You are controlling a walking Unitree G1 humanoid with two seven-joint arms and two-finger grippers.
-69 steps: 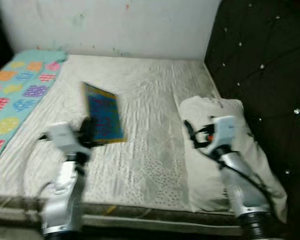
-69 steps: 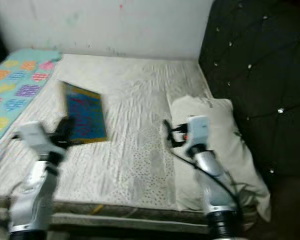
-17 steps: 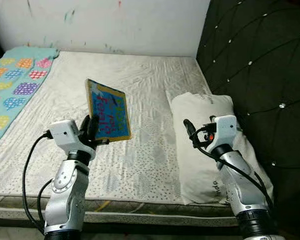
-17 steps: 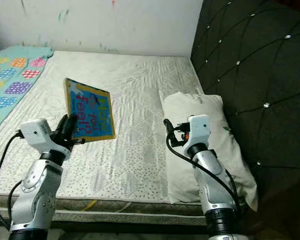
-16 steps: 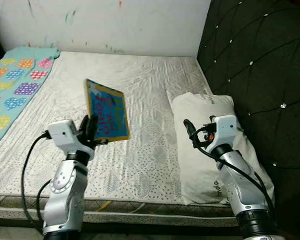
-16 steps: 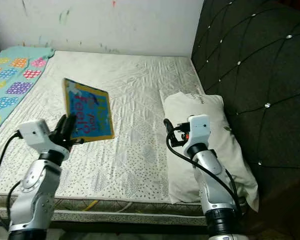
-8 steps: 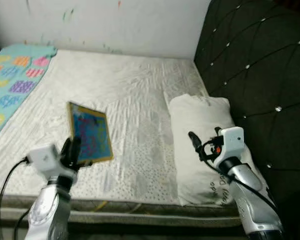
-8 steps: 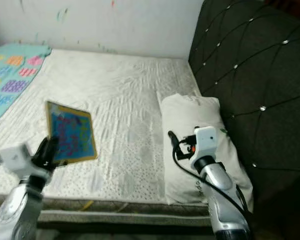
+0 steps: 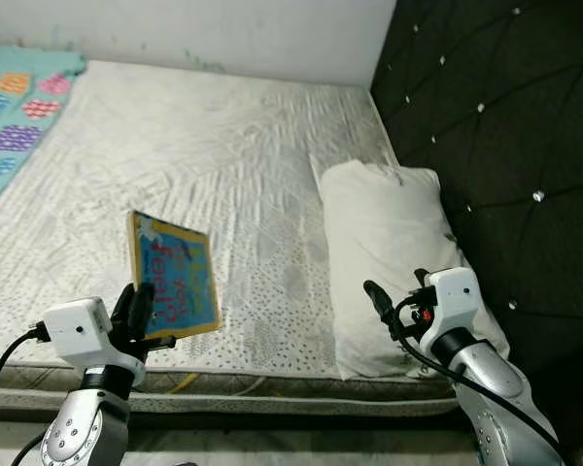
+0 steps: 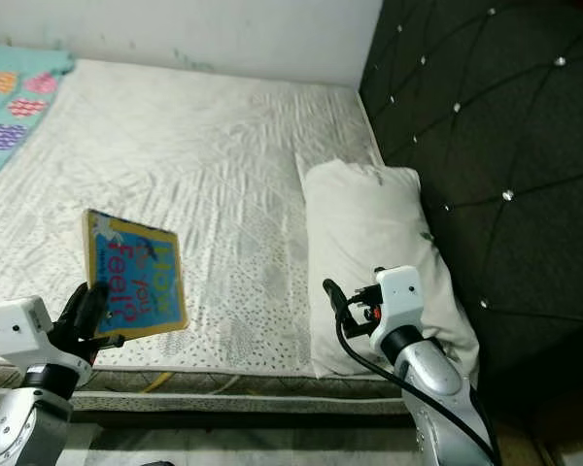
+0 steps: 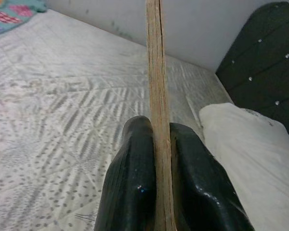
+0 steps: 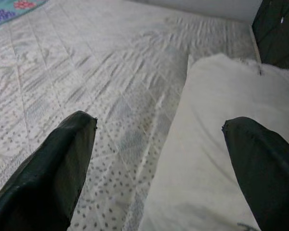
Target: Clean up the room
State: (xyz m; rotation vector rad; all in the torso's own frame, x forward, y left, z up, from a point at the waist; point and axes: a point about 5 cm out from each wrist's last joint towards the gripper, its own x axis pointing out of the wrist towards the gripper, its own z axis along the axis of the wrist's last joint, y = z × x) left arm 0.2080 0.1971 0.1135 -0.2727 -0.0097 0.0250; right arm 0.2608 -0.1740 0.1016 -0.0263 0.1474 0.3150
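Book held upright above the near edge of the bed

Head views: book (image 9: pixel 172 276), blue cover with a yellow border, stands tilted in the left gripper (image 9: pixel 136 309), whose black fingers are closed on its lower edge. It hangs above the near left part of the white mattress (image 9: pixel 223 155), just inside the front edge. A white pillow (image 9: pixel 384 243) lies along the right side of the mattress, against the dark tufted headboard (image 9: pixel 496 146). A patterned teal blanket (image 9: pixel 15 107) covers the far left of the bed. The right gripper (image 9: pixel 374 296) hovers over the near end of the pillow, holding nothing.

Left wrist view: the two fingers (image 11: pixel 135 178) press flat against both faces of the book (image 11: pixel 156 72), seen edge-on, its brown page edge rising straight up between them. Mattress and pillow (image 11: pixel 245 144) lie beyond.

Right wrist view: the fingers (image 12: pixel 53 168) are spread wide apart and empty, with the mattress (image 12: pixel 111 72) and pillow (image 12: pixel 216 144) beneath them.
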